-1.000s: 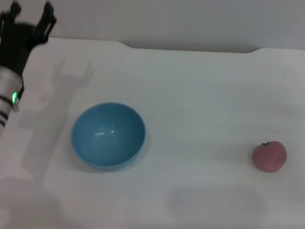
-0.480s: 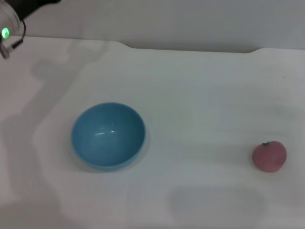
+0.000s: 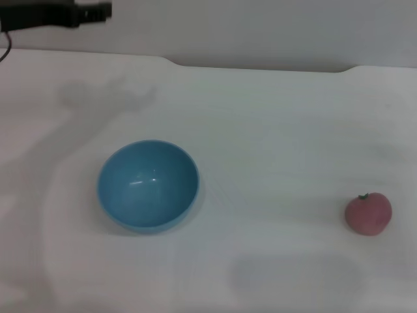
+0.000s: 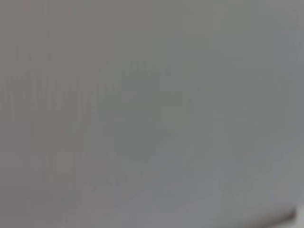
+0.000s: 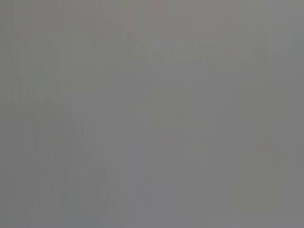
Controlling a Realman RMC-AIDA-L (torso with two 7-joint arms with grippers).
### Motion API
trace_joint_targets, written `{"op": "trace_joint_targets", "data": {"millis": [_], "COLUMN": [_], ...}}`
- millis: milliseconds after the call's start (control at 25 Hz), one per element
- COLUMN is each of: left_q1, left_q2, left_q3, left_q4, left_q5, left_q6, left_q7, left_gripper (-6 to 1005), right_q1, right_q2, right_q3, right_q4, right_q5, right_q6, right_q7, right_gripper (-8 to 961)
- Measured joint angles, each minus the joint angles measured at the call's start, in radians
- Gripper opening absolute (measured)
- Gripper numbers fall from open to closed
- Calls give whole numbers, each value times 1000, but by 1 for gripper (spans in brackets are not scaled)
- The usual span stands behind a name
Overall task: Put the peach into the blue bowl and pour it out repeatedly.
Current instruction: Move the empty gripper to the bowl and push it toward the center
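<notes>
The blue bowl (image 3: 148,185) stands upright on the white table (image 3: 280,130), on the robot's left half of the work surface. It is round and deep, with a glossy light-blue finish, a plain unmarked wall and small highlights on its inner floor; the interior holds nothing. The peach (image 3: 368,212) rests on the table well apart from the bowl, toward the robot's right and slightly nearer the robot. It is a small, round, matte pink-red fruit with a tiny dark green stem at its top, and it is much smaller than the bowl. Nothing touches either item. The left gripper (image 3: 91,12) appears at the far left corner of the head view as a dark assembly extended horizontally above the rear edge of the table, well clear of the bowl; whether it is wide or narrow cannot be told. The arm's shadow falls on the table beyond the bowl. Both wrist views show a uniform grey field, with a dark edge at the lower right corner of the left one.
</notes>
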State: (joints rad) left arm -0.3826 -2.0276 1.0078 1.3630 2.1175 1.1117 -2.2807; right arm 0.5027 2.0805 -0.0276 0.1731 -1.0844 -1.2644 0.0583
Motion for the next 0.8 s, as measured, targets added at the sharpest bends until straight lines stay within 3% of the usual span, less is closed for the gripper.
{"op": "trace_joint_targets", "data": {"millis": [240, 440, 800], "left_q1": [3, -7, 9], "left_q2": [-4, -16, -26], "left_q3": [-36, -34, 16], "left_q4": [185, 216, 181], "left_q5": [142, 173, 297], "left_q6": [357, 554, 580], "left_q7": [-266, -349, -412], "left_gripper": [798, 797, 797], "right_q1": [18, 39, 70], "right_q2": [-3, -4, -5], "right_q3": [0, 0, 0], "right_q4": [-7, -12, -34], "right_q5": [1, 2, 1], "right_q6": [1, 2, 5], "right_q7": [0, 0, 0], "right_gripper": [501, 500, 497]}}
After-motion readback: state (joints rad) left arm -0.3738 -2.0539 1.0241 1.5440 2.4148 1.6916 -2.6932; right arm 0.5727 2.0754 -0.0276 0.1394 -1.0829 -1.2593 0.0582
